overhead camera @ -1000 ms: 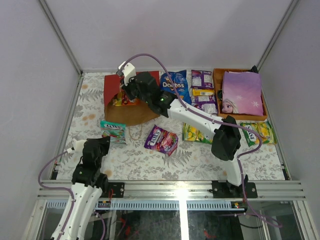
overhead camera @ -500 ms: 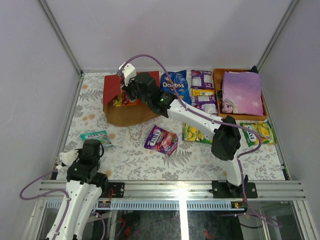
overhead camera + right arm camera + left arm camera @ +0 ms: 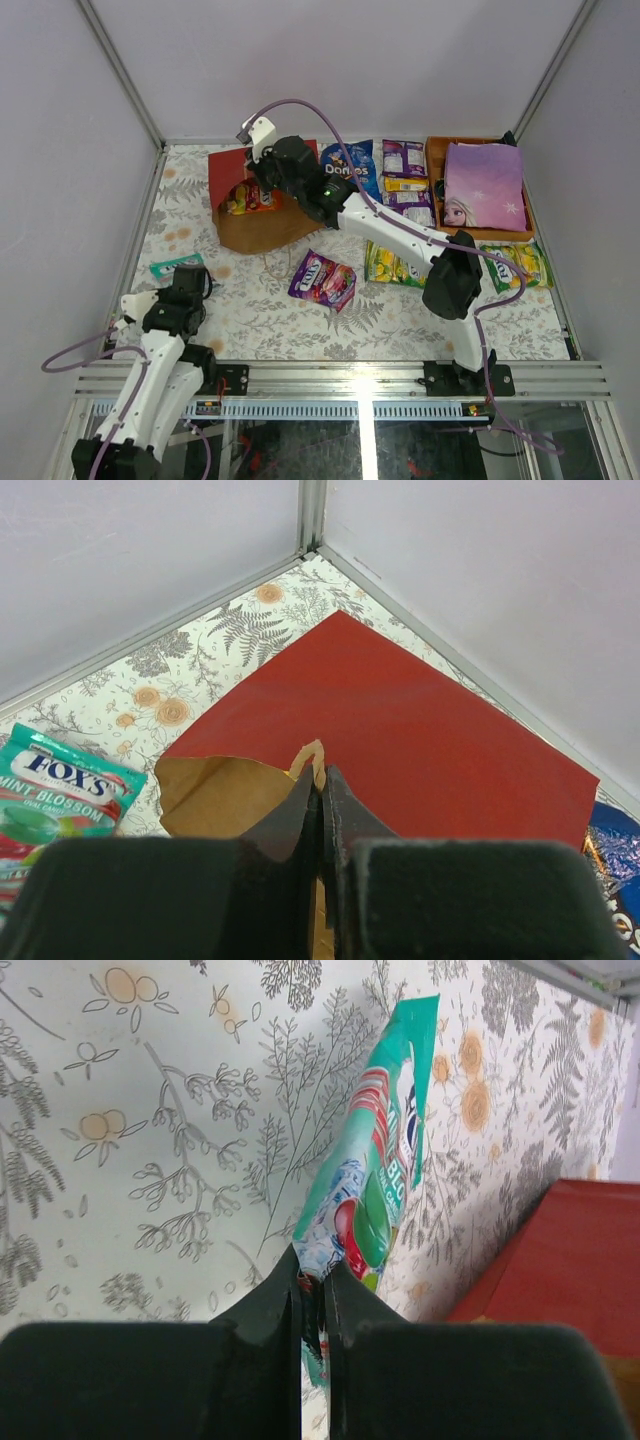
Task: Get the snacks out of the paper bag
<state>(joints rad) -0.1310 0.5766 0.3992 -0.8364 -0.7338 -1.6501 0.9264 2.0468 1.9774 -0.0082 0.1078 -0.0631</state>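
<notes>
Nearest, the left gripper pinches the bottom edge of the teal mint packet. The packet has moved over the flowered table to the near left, well apart from the paper bag it lay beside a second ago. Mid-table, the purple packet is unmoved. Farther back, the right gripper is clamped tight on the bag's brown rim where the cord handle loops up, and has raised the mouth slightly; an orange packet shows inside
</notes>
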